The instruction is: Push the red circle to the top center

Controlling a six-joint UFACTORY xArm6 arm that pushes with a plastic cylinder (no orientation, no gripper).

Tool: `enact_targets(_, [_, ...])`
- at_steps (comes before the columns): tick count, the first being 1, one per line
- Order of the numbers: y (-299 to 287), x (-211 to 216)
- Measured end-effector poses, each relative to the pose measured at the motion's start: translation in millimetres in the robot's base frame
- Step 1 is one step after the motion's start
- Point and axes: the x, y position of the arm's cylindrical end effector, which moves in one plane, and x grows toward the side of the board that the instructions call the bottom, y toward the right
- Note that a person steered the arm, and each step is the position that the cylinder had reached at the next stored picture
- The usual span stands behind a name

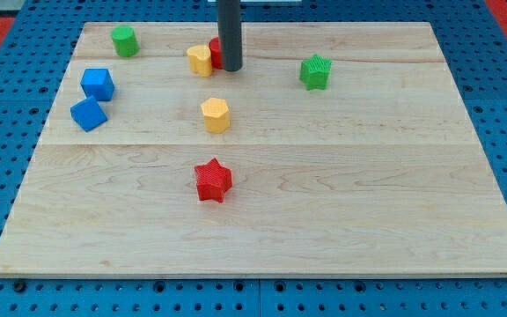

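The red circle [215, 51] sits near the view's top, left of centre, mostly hidden behind my rod. Only its left edge shows. It touches a yellow block [200, 60] on its left. My tip [230, 67] rests on the board at the red circle's front right side, touching or almost touching it. The rod rises straight up out of the view's top.
A green cylinder [124, 40] stands at the top left. Two blue cubes [97, 84] [88, 114] lie at the left. A yellow hexagon [216, 115] and a red star [212, 180] lie in the middle. A green star [315, 71] is at the upper right. The wooden board [368, 194] ends on all sides.
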Motion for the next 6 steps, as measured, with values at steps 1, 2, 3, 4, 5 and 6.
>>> enact_targets(1, [-11.5, -10.4])
enact_targets(2, [-73.8, -32.9])
enact_targets(3, [-117.6, -42.1])
enact_targets(4, [-101.3, -45.6])
enact_targets(5, [-58.8, -45.6])
enact_targets(6, [-54.8, -46.5])
